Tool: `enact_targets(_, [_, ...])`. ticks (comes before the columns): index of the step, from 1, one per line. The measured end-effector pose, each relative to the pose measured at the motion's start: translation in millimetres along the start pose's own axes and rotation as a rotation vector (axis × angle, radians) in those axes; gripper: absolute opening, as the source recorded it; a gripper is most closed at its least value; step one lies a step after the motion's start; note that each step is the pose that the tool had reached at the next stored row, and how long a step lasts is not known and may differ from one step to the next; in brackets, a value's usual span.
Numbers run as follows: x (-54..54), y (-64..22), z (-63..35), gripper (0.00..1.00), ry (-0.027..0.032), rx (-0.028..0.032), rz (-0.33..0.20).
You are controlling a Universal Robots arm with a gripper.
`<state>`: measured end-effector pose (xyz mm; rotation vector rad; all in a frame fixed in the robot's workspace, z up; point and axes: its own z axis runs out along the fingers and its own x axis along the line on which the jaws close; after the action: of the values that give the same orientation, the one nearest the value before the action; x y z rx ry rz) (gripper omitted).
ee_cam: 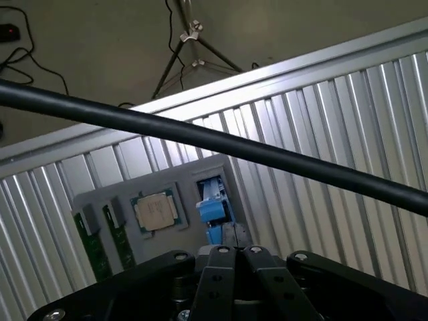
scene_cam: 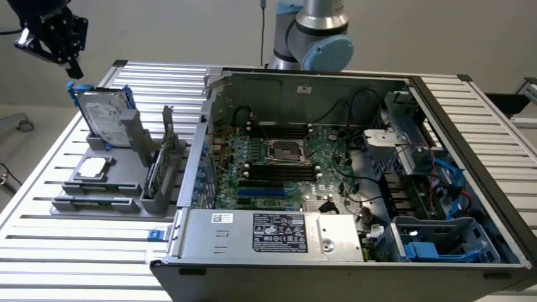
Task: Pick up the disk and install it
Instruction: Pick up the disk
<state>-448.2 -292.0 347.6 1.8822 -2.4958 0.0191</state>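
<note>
Hovering above the upright disk (scene_cam: 105, 116), the jaws sit pressed together; its label is unreadable.

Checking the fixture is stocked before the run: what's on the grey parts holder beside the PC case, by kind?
Silver-grey metal hard disk in blue plastic carrier: 1
Square metal-lidded processor chip: 1
Narrow green memory sticks: 2
Green circuit card standing on edge: 1
Total: 5
</note>
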Motion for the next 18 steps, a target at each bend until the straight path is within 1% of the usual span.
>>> enact_targets(6, [-1.8, -6.6, 0.0, 0.11, -0.0018, 0.0006, -0.052])
enact_targets(8, [-2.1, -7.3, 0.0, 0.11, -0.0021, 0.0010, -0.073])
enact_targets(14, [-2.0, -7.4, 0.0, 0.11, -0.0020, 0.0028, -0.174])
enact_targets(18, [-2.0, -7.4, -0.1, 0.11, -0.0019, 0.0037, -0.225])
